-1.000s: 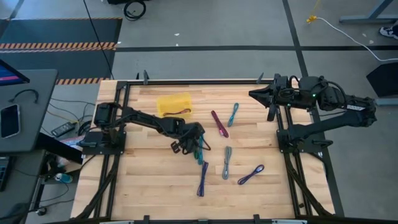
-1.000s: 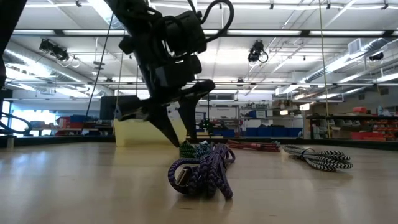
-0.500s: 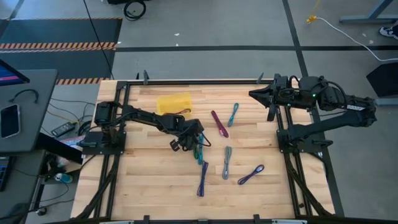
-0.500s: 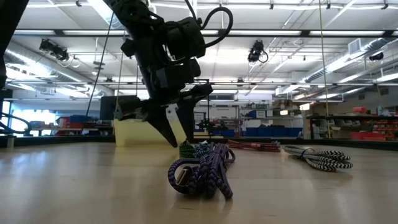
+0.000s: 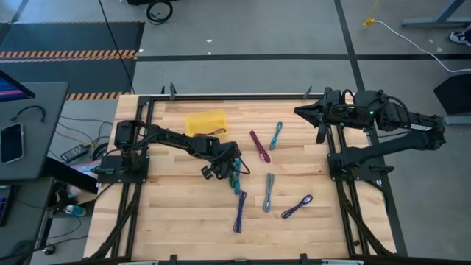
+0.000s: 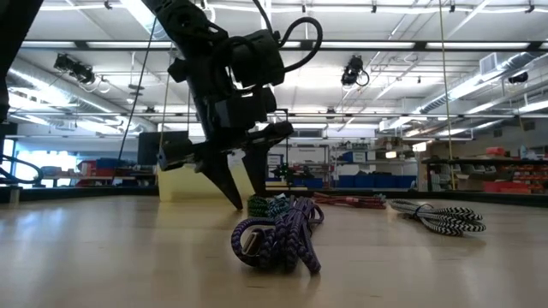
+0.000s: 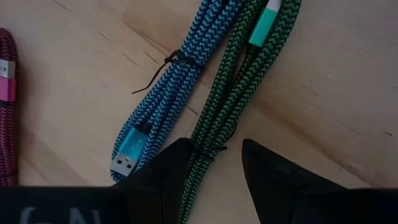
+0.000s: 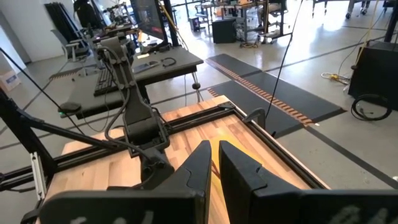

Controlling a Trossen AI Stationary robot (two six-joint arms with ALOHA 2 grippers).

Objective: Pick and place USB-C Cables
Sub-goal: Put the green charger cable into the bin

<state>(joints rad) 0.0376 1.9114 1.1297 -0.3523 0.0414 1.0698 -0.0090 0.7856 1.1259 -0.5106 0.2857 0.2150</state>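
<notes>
My left gripper [image 5: 234,175] points steeply down at the table's middle and is open. Its fingers stand on either side of a green USB-C cable bundle [image 7: 239,87], their tips just above the wood [image 6: 248,202]. A teal-blue bundle [image 7: 171,84] lies right beside the green one, and a maroon one [image 7: 6,112] lies farther off. Other bundles lie flat on the table: maroon [image 5: 259,146], teal [image 5: 276,135], grey [image 5: 268,192] and two purple [image 5: 296,207] [image 5: 240,211]. My right gripper [image 8: 214,163] is shut, empty, and raised at the far right.
A small yellow tray [image 5: 205,123] stands toward the back of the table, left of centre, with a dark cable lying in it. A black frame runs around the table [image 5: 243,96]. In the low view the purple bundle [image 6: 274,239] lies nearest the camera.
</notes>
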